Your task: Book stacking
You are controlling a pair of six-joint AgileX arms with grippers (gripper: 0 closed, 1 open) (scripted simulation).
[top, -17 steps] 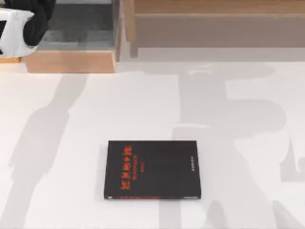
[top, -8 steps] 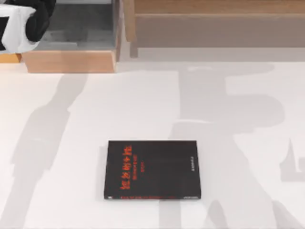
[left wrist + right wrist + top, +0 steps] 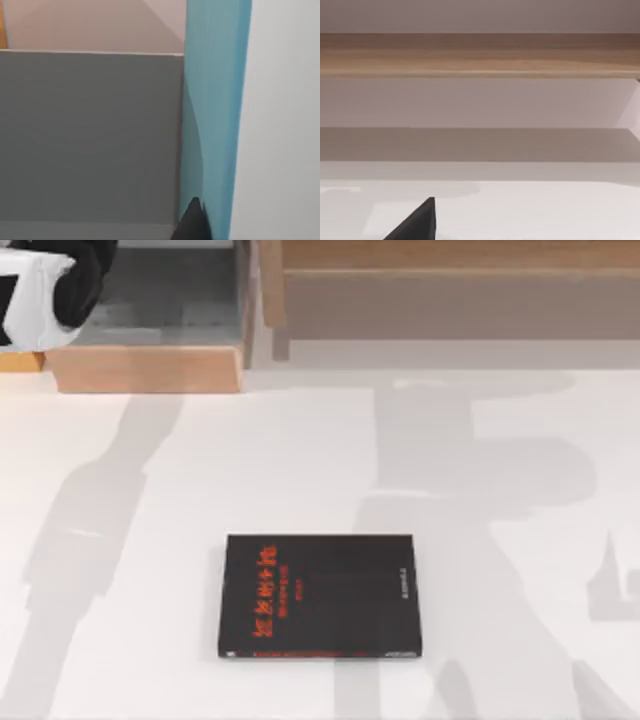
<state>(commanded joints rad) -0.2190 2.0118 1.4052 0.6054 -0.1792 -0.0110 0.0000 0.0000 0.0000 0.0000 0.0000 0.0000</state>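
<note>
The black book (image 3: 320, 595) lies flat at the lower middle of the white table (image 3: 520, 540). The left arm (image 3: 45, 290) is at the upper left corner. In the left wrist view, a dark fingertip (image 3: 192, 222) touches the light-blue book (image 3: 212, 115); whether either gripper is open or closed cannot be told.

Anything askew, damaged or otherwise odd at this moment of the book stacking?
Nothing stands out. The black book lies flat and square on the table; the light-blue book appears against a fingertip in the left wrist view.

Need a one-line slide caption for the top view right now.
Black book with red lettering lies flat on the white table, near edge; left arm sits at the far left corner.
</note>
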